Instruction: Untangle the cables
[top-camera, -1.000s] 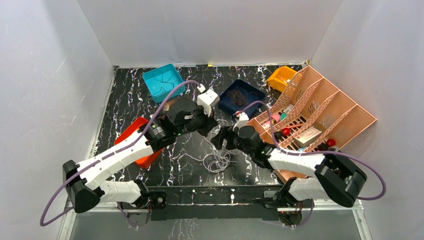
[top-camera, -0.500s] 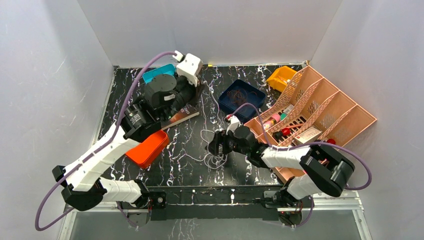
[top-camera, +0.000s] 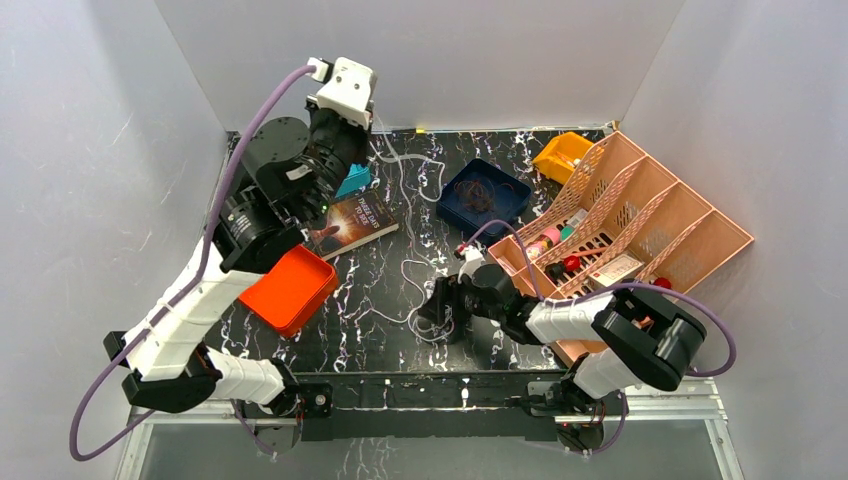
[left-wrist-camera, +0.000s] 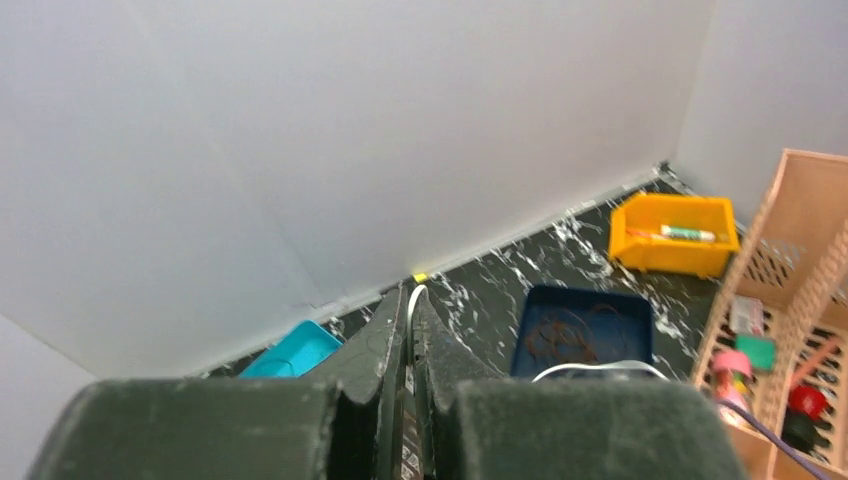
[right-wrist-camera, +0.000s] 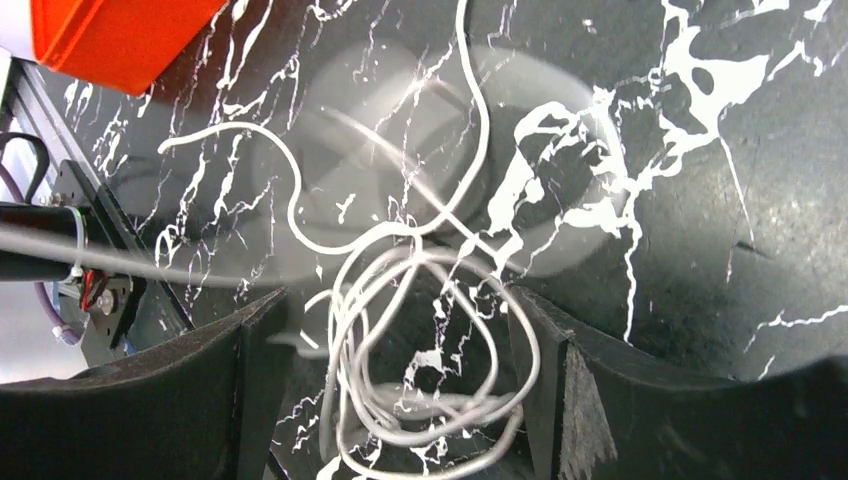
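Observation:
A whitish cable coil (top-camera: 432, 322) lies on the black marbled table, near the front. One strand (top-camera: 408, 270) runs up from it towards my left gripper (top-camera: 362, 140), which is raised high at the back. In the left wrist view the left gripper (left-wrist-camera: 410, 300) is shut on this white cable (left-wrist-camera: 416, 296). My right gripper (top-camera: 440, 305) hangs low over the coil. In the right wrist view it (right-wrist-camera: 398, 300) is open, with its jaws on either side of the coil (right-wrist-camera: 430, 400). A dark brown cable (top-camera: 480, 195) lies in the navy tray (top-camera: 515, 195), also seen in the left wrist view (left-wrist-camera: 570, 335).
An orange tray (top-camera: 293, 290) and a book (top-camera: 355, 222) lie at the left. A teal tray (left-wrist-camera: 295, 350) sits at the back, mostly hidden behind my left arm. A yellow bin (top-camera: 560, 155) and a pink divided rack (top-camera: 690, 215) stand at the right.
My left gripper has risen from the table centre up and back, drawing a white strand out of the coil. My right gripper has moved down and nearer, over the coil.

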